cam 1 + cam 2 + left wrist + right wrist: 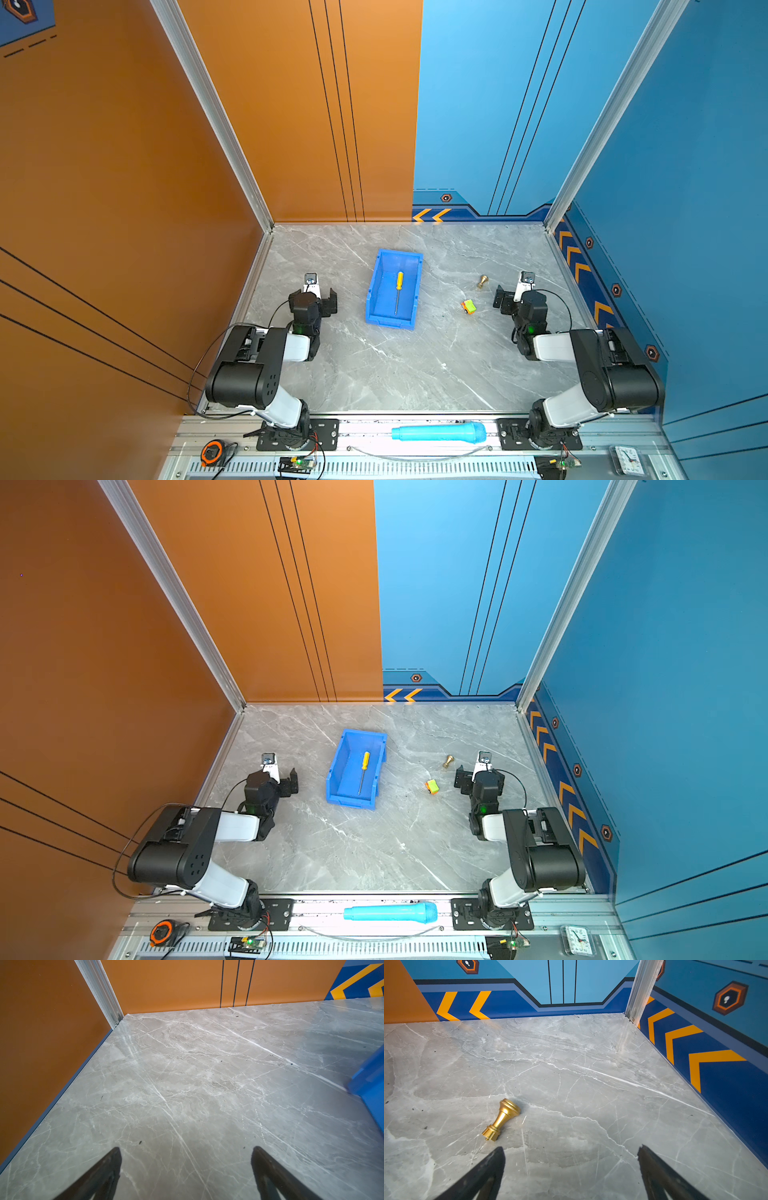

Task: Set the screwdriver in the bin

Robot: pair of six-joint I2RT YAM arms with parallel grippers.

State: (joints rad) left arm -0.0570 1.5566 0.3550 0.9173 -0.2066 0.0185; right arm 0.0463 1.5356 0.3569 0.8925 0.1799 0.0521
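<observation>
**Screwdriver (398,291) lies in the bin (390,323), handle to the back wall**

In both top views the screwdriver rests flat on the bin's floor, inside its walls. Its long axis runs along the bin's length, from front to back. The yellow handle points toward the back wall and the thin metal tip points toward the bin's lowered front lip and the robot. The shaft leans a little off the bin's centre line.

The bin stands near the middle of the table (374,374), between the two arms and apart from both. The left claw (186,1148) sits just left of the bin with its jaws spread wide, and only bare table shows between them. One blue corner of the bin shows at the edge of the left wrist view. The right claw (571,1147) is also spread wide and holds nothing. A gold chess piece lies on its side near it, not touching.

The table is grey marble with white veins. A small green and orange toy car (468,306) sits between the bin and the right arm. An orange wall (291,124) closes the left and half the back. A blue wall (478,104) with yellow chevrons along its foot closes the rest. On the metal rail (365,432) in front lies a light-blue microphone (438,432), with a tape measure (212,452) and a clock (625,459) at the near corners.
</observation>
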